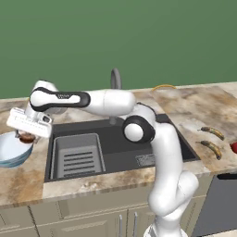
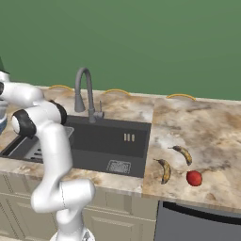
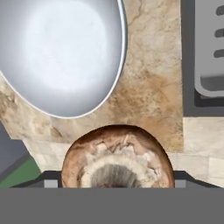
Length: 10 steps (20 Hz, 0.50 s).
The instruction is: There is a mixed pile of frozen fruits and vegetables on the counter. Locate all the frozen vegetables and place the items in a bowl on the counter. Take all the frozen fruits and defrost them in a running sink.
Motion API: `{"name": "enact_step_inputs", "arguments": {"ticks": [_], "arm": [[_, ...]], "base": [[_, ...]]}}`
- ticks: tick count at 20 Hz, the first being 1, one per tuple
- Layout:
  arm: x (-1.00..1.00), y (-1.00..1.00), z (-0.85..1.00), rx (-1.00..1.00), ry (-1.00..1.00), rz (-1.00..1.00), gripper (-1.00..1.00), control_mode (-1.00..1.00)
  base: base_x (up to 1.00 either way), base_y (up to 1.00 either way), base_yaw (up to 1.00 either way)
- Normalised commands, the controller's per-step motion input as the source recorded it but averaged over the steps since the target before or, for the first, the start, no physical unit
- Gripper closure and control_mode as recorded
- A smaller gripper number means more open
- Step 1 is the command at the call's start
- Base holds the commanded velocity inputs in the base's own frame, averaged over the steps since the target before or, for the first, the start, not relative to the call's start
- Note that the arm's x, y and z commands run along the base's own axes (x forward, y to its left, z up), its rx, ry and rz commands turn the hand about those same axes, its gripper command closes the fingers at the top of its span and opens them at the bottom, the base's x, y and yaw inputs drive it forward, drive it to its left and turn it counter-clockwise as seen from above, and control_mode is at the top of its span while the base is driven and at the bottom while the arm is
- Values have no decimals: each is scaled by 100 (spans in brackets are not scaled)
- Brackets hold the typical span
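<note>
My gripper (image 1: 26,134) hangs at the far left, just over the right rim of the pale-blue bowl (image 1: 9,156), shut on the dark-brown roundish vegetable (image 1: 28,138). In the hand view that brown lump (image 3: 117,157) sits close at the bottom and between the fingertips. The bowl's whitish inside (image 3: 65,52) lies beyond it, with bare marbled counter between. Two yellow-brown bananas (image 2: 164,170) (image 2: 182,153) and the red chunky vegetable (image 2: 194,178) lie on the counter (image 2: 202,127) right of the sink (image 2: 108,141). The left base view shows the same bananas (image 1: 213,132) (image 1: 213,149) at its right.
A grey slotted rack (image 1: 76,155) fills the sink's left half, right beside the bowl. The tall arched faucet (image 2: 84,89) stands behind the basin. My own arm stretches across the sink from the right. A dark appliance top (image 2: 202,221) sits below the counter's right end.
</note>
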Motion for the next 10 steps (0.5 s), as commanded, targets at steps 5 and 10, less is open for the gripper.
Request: {"name": "enact_step_inputs", "arguments": {"ticks": [5, 10], "arm": [[17, 26, 1, -4, 13, -2, 100, -100], [33, 16, 5, -11, 1, -3, 100, -100]], "base": [[0, 0, 0], [0, 0, 0]]}}
